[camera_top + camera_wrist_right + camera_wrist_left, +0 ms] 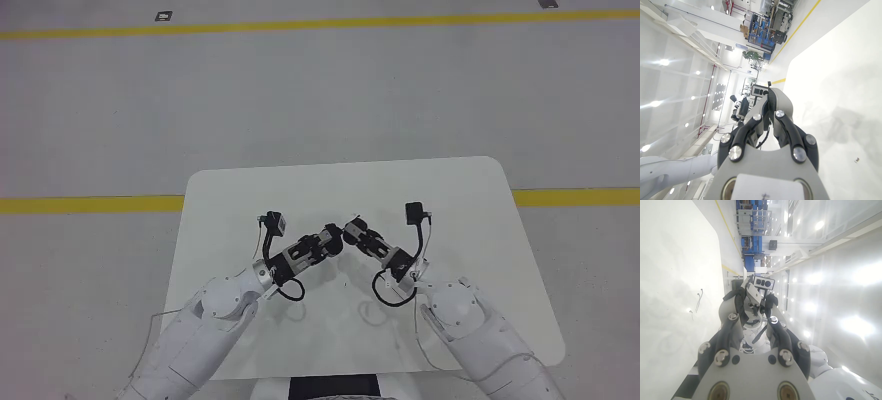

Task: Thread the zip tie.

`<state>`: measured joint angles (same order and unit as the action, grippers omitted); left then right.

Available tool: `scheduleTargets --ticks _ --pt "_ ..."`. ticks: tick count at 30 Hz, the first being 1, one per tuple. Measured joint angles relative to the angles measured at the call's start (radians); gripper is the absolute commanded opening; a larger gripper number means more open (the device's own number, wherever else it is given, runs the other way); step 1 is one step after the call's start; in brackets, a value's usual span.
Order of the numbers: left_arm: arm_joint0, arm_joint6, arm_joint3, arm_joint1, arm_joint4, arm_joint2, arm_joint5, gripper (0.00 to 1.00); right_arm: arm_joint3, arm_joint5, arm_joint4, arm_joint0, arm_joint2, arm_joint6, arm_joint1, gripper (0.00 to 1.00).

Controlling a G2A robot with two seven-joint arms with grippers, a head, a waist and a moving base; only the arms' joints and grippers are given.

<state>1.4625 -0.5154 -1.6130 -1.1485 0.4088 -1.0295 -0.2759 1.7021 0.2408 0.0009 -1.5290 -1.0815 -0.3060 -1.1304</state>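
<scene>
My right gripper [770, 92] is shut on a thin black zip tie [769, 100], held edge-on between the pads. The tie's small square head [769, 83] pokes out past the fingertips. In the top view the two grippers meet tip to tip above the middle of the white table [450, 200], the left gripper [328, 241] facing the right gripper [353, 236]. My left gripper [754, 298] is open, its black pads [772, 300] spread on either side of the right gripper's tip. A dark strip [759, 335] shows between the left fingers, lower down.
Two thin spare zip ties [699, 299] lie on the table to one side of the grippers. A small dark bit [857, 160] lies on the table near the right arm. Yellow floor lines [90, 204] run beside and behind the table.
</scene>
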Motion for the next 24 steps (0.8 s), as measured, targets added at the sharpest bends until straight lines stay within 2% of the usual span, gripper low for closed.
scheduleTargets --ticks 16,24 --pt "-0.003 0.002 0.009 0.001 0.003 0.006 -0.002 0.09 0.001 0.016 -0.008 -0.003 -0.004 -0.017 -0.006 0.00" --pt "-0.003 0.005 0.013 0.002 0.006 0.006 -0.006 0.09 0.002 0.026 -0.016 -0.008 -0.009 -0.021 -0.008 0.00"
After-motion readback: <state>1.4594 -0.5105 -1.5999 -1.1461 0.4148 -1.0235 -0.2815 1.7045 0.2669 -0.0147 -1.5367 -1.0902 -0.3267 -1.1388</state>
